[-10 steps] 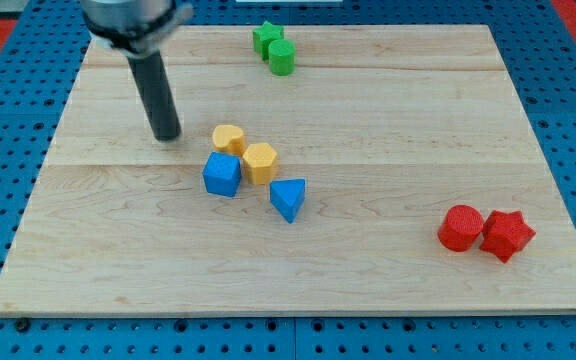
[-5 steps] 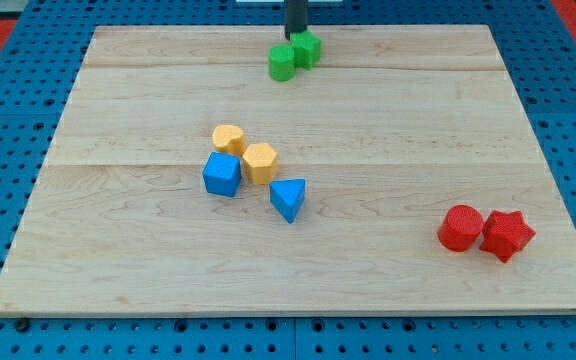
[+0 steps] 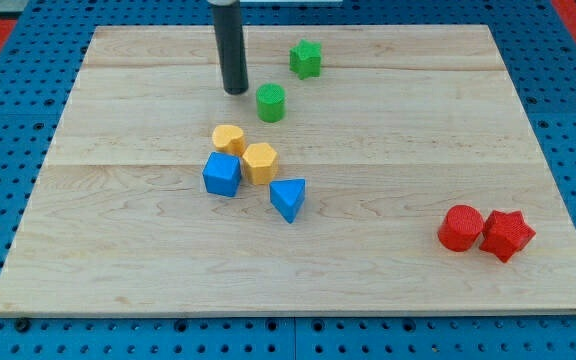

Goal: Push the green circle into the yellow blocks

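Observation:
The green circle (image 3: 270, 103) lies on the wooden board (image 3: 418, 150), a little above and right of the two yellow blocks. One yellow block (image 3: 228, 138) is rounded and the other yellow block (image 3: 260, 161) is a hexagon; they touch each other. My tip (image 3: 235, 90) stands just left of the green circle and slightly above it, with a small gap between them.
A green star (image 3: 306, 59) sits near the view's top. A blue cube (image 3: 222, 174) touches the yellow blocks from below; a blue triangle (image 3: 288, 198) lies lower right. A red circle (image 3: 460, 227) and red star (image 3: 507, 235) sit at the lower right.
The green circle has moved down and left, away from the green star and toward the yellow blocks. My tip has moved from the top by the green pair to the circle's left.

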